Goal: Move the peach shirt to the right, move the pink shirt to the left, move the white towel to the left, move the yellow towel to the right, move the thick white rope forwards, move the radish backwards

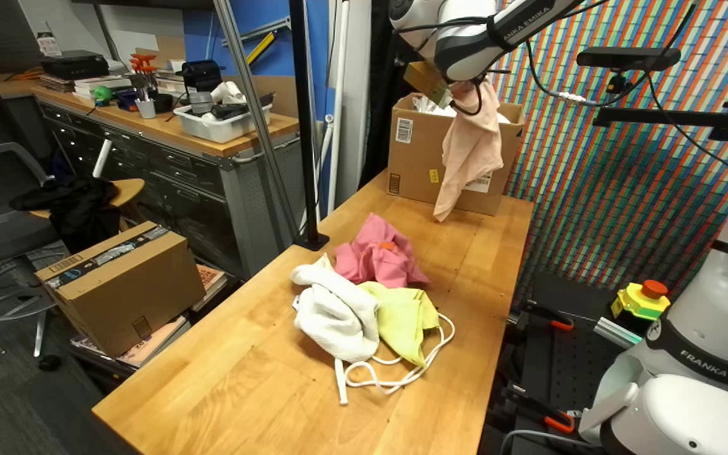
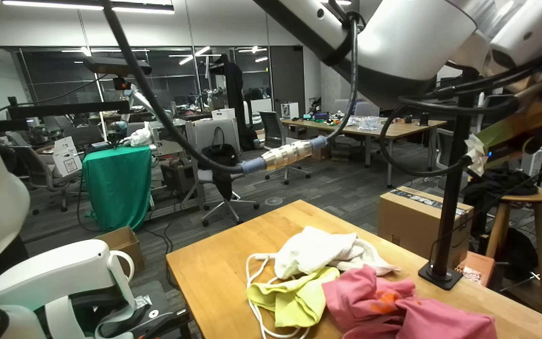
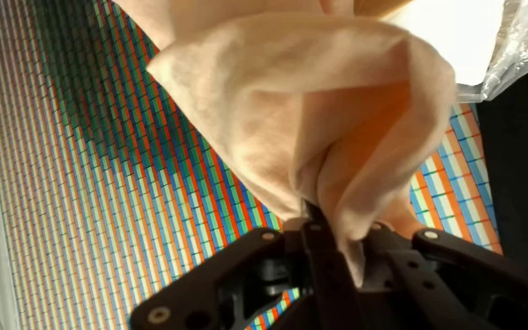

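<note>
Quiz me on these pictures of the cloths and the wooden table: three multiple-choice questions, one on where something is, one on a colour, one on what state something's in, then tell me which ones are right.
1. Where does the white rope lie?
A. On the floor
B. On the table
C. On the stool

2. Which of these cloth colours shows on the table?
A. Pink
B. Blue
C. Black

3. What state is the tool in?
A. Wide open
B. Closed on nothing
C. Closed on the peach shirt

1 is B: its loops show there beside the yellow towel in both exterior views.
2 is A: the pink shirt lies beside that towel.
3 is C: the wrist view shows the fabric pinched in it.
</note>
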Controlling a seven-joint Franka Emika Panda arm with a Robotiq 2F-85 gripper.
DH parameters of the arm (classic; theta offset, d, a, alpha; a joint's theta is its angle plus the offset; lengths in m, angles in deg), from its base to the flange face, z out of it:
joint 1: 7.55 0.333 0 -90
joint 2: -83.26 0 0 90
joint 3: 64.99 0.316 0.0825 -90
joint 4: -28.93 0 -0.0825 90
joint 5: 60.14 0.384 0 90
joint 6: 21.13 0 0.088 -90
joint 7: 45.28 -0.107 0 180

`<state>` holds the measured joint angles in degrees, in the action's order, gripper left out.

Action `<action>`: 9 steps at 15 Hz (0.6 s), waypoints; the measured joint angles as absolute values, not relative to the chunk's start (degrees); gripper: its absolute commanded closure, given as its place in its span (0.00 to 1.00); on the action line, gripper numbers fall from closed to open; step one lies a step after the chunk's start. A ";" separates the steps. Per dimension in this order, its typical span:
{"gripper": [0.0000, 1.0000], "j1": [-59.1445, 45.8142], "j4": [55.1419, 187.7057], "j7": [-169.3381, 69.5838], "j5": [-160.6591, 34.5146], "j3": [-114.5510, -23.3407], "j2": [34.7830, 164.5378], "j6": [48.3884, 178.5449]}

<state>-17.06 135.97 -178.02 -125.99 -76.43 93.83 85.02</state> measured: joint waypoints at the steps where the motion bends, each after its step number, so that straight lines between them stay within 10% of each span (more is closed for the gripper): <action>1: 0.54 -17.34 135.97 -177.92 -125.99 -76.44 94.31 84.96; 9: 0.00 -17.63 136.02 -170.94 -124.82 -76.00 97.65 85.37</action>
<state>-17.63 136.02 -170.94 -124.82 -76.00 97.65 85.37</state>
